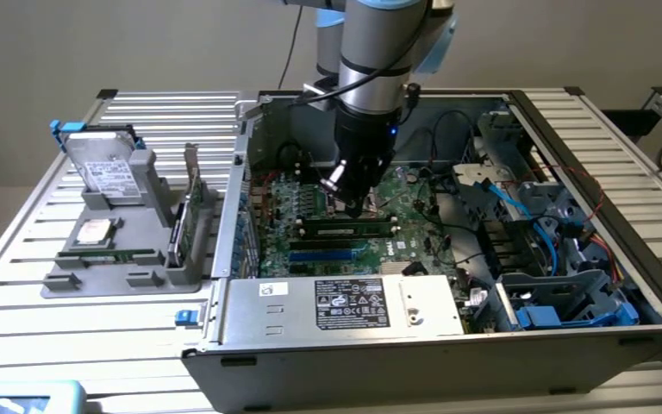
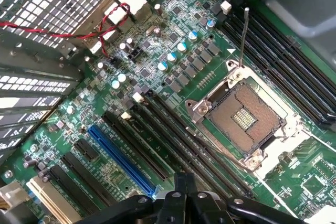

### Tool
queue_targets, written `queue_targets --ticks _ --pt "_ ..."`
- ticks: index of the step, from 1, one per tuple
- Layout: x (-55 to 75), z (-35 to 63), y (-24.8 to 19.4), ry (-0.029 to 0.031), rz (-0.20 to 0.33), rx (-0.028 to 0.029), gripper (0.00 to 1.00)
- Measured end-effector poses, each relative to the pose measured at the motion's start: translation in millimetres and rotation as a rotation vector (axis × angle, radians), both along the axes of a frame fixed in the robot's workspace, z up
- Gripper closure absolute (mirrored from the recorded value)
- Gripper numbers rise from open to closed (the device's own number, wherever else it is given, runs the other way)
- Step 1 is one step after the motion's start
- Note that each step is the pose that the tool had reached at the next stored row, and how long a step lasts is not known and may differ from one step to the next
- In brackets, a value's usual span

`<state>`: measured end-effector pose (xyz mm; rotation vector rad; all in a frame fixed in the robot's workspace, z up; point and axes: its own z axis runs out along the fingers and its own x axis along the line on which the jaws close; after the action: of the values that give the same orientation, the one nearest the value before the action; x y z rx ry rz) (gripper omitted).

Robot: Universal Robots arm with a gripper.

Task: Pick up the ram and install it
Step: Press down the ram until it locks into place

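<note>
A long green ram (image 1: 348, 229) stands seated in a black slot of the motherboard (image 1: 417, 194) inside the open computer case (image 1: 423, 345). My gripper (image 1: 348, 200) hangs just above and slightly behind it, shut, with nothing between its fingers. Another thin green stick (image 1: 113, 256) lies in the grey holder (image 1: 90, 280) at the exterior view's left. In the wrist view my shut gripper (image 2: 185, 182) hovers over the motherboard (image 2: 157, 51), near the open processor socket (image 2: 247, 119) and beside several long black slots (image 2: 283, 61).
A silver hard drive (image 1: 107, 168) and an upright green expansion card (image 1: 193, 203) stand in the holder. The labelled power supply (image 1: 343, 302) lines the case's front wall. Blue cables (image 1: 538, 224) and a drive cage (image 1: 561, 302) crowd the exterior view's right. A blue slot (image 2: 123, 158) lies near the fingers.
</note>
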<state>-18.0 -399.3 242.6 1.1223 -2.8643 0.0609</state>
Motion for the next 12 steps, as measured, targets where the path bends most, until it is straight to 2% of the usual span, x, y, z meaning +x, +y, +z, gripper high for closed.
queue_targets --ticks 7,12 --pt "0.0 -0.1 0.0 -0.0034 -0.084 -0.0005 0.89" --pt "0.0 -0.1 0.0 -0.0061 -0.136 -0.0059 0.89"
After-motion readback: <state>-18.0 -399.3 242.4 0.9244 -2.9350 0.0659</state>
